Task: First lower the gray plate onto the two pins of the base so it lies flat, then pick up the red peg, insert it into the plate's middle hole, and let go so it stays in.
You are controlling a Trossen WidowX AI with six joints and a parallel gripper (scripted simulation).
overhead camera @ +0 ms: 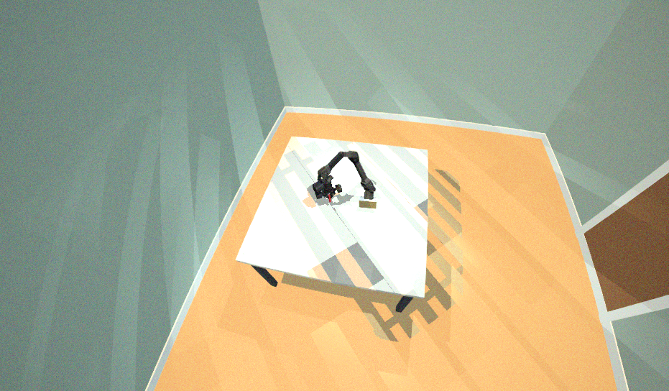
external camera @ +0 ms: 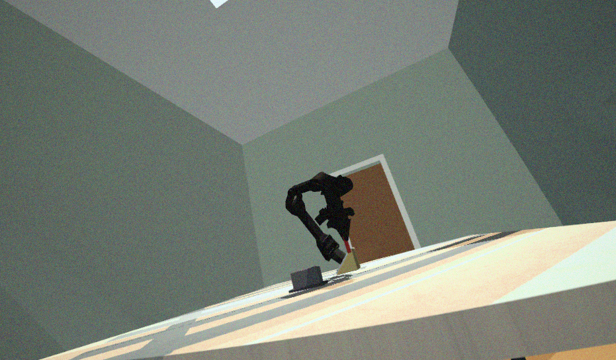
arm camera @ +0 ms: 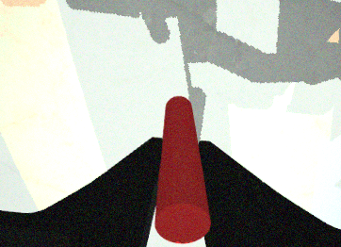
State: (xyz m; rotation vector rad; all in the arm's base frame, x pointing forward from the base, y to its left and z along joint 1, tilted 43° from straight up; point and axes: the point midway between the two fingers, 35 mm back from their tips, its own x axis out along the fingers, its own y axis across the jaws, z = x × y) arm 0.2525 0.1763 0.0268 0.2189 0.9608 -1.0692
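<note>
Red peg (overhead camera: 329,198) (external camera: 347,247) (arm camera: 181,165): upright, pinched in end effector (overhead camera: 328,194) (external camera: 347,239) (arm camera: 179,149), held above bench (overhead camera: 288,233) (external camera: 457,286). Risk: slight tilt or offset could jam it on the hole rim. Gray block (external camera: 306,278) visible only from outside; plate seating, pins, hole can't be made out.
</note>
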